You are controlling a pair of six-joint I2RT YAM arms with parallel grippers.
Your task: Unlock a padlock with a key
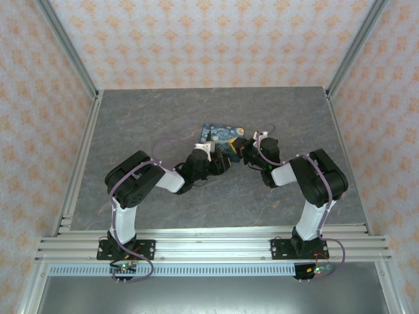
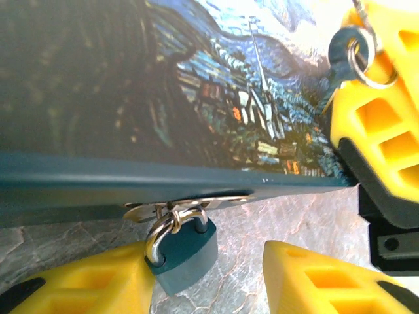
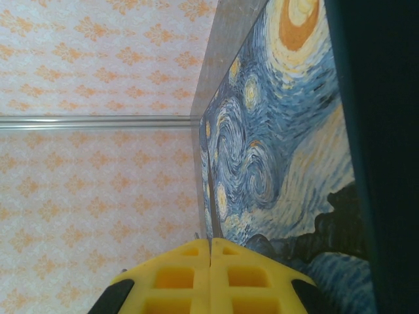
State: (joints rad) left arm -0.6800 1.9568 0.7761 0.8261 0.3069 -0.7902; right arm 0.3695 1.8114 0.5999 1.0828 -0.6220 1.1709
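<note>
Padlock (image 2: 185,252), small and blue, hangs by its metal shackle from the hasp (image 2: 190,206) on the front edge of the swirl-painted box (image 2: 196,98), just above the grey worktop (image 2: 262,216). Its body rests against one yellow finger of the left tool (image 2: 208,265), whose jaws stand open on either side of it, the other finger apart from it. Over the box lid, the key (image 2: 342,51) and its ring (image 2: 368,65) sit at the tip of the right tool (image 3: 210,252), whose fingers are pressed together on the key.
</note>
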